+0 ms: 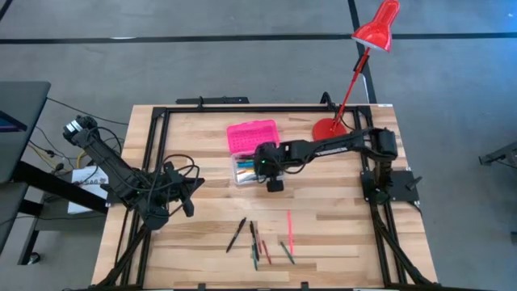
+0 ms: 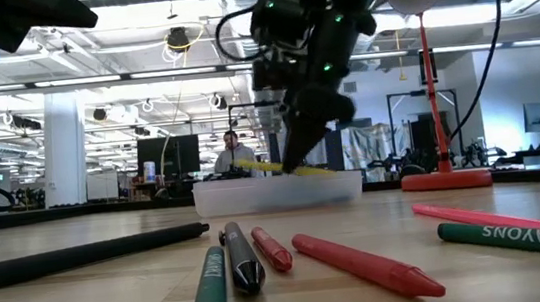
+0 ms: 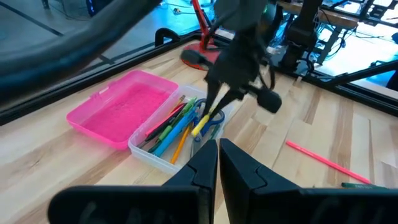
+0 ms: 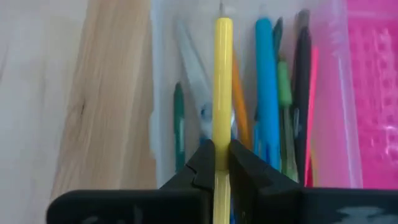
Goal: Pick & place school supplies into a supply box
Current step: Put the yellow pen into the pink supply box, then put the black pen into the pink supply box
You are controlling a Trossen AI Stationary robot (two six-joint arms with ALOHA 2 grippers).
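A yellow marker (image 4: 222,74) is gripped in the right gripper's (image 4: 216,163) jaws directly over the supply box (image 1: 246,171), its long axis aligned with the pens inside, while the left gripper (image 3: 217,163) is kept closed.

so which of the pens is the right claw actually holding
The yellow pen. It is pinched in the right claw directly over the clear base of the supply box; the blue, green and orange ones already lie loose inside the box.

red lamp (image 1: 367,56) behind box (image 1: 252,151), tabletop (image 1: 194,234) open
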